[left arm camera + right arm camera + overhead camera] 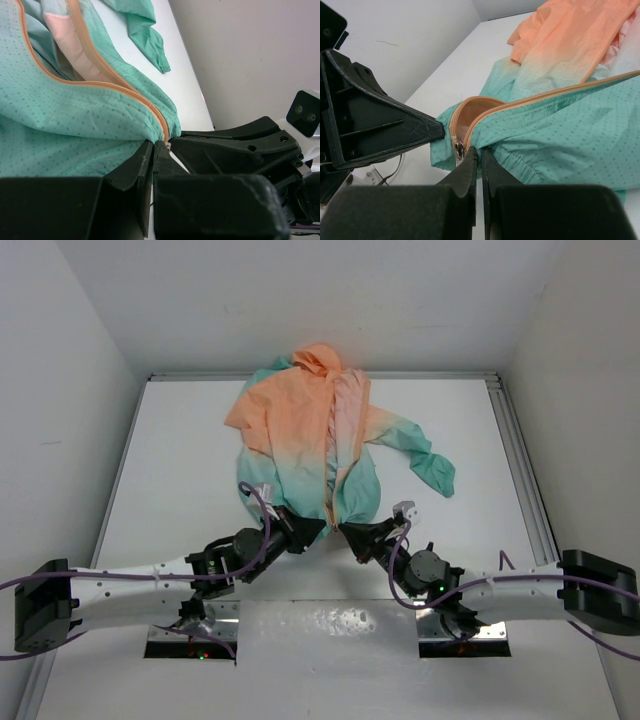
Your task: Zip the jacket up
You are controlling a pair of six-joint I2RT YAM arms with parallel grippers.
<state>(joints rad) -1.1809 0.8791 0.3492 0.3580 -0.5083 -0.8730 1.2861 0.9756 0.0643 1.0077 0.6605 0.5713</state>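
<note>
The jacket [300, 430] lies on the white table, peach hood at the far end and teal hem held up off it towards me. Its orange zipper [333, 455] is open and shows the pale pink lining. My left gripper [312, 531] is shut on the teal hem at the left zipper edge, and the left wrist view shows this pinch [156, 146]. My right gripper [346, 532] is shut on the hem at the right zipper edge, and the right wrist view shows this pinch [480, 151]. The zipper slider [459, 149] hangs just left of the right fingers. The two grippers nearly touch.
The jacket's right sleeve [430, 465] lies spread towards the right rail [515, 455]. White walls close in the table on three sides. A grey plate [330, 625] sits between the arm bases at the near edge.
</note>
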